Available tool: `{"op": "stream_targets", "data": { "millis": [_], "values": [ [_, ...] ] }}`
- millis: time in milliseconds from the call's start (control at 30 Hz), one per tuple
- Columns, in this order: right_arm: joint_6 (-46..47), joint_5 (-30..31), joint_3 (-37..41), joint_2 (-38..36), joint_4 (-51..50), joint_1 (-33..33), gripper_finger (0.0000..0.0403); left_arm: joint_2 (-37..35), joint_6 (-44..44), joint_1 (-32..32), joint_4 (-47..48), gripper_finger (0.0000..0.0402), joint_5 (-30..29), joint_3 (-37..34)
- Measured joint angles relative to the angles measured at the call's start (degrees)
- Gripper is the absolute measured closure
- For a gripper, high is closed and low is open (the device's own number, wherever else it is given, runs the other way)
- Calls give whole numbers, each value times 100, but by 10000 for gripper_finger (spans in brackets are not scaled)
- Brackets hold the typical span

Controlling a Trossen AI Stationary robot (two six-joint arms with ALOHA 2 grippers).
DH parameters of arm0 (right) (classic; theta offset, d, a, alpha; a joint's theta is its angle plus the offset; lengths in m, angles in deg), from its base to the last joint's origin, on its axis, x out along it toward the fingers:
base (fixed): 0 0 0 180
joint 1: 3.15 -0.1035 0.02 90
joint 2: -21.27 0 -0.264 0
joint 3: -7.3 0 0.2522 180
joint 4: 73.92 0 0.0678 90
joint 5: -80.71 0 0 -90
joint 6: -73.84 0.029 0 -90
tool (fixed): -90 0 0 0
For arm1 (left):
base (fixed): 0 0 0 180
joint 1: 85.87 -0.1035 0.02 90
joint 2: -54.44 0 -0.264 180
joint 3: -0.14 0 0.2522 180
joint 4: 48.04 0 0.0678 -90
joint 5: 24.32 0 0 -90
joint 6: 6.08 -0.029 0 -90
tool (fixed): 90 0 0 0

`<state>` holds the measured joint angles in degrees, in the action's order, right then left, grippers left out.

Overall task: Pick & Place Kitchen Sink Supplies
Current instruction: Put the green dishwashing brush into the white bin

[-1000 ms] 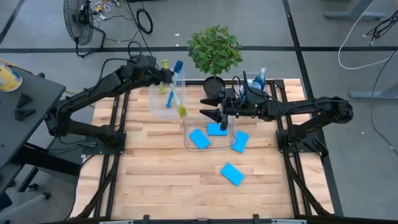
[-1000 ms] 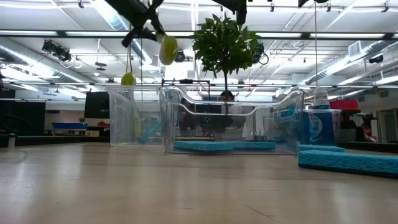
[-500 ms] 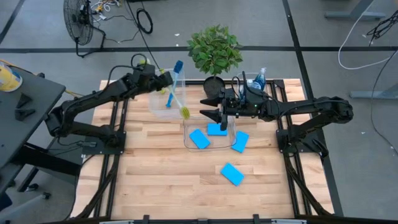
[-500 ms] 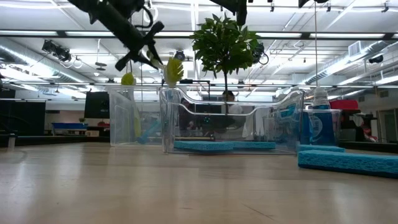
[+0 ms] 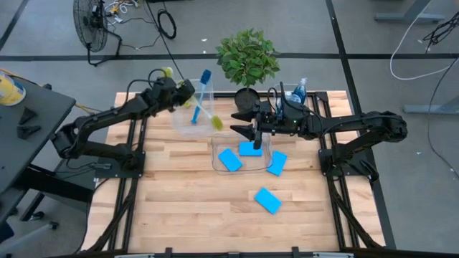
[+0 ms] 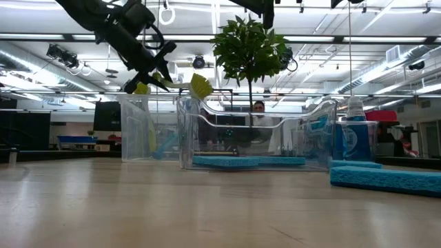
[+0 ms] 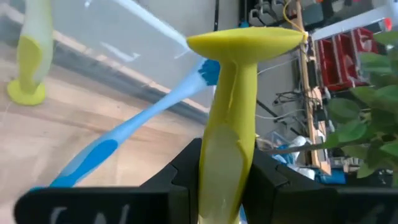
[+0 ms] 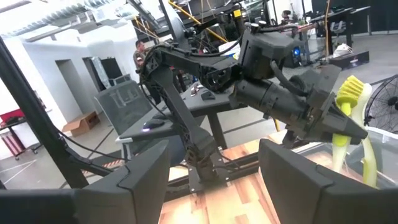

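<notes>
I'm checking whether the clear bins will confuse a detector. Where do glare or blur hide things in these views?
Low view: ceiling lights glint on the clear bin walls, and the sponges inside show dimmed. Left wrist view: the yellow-green brush in the left gripper sits close and soft; the background is blurred. High view: even light, bin edges faint.

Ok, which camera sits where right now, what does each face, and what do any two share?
High: overhead, straight down on the table; both arms show, left gripper gripping the yellow-green brush.
Low: table height, looking level across at the bins; the left arm comes in from above.
Left wrist: on the left arm, looking past its own fingers clamped on the brush.
Right wrist: on the right arm, its open fingers in front, facing the left arm.
All four views share that brush.
</notes>
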<state>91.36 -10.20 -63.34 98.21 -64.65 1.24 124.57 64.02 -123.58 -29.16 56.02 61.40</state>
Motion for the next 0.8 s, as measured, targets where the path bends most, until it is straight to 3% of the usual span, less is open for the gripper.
{"op": "stream_targets", "data": {
  "millis": [200,800],
  "values": [
    [0,2,0,0,7,1,159,0,-44,-4,77,316,-108,-26],
    [-2,199,0,0,7,1,159,0,-481,-6,566,236,-348,-26]
  ]
}}
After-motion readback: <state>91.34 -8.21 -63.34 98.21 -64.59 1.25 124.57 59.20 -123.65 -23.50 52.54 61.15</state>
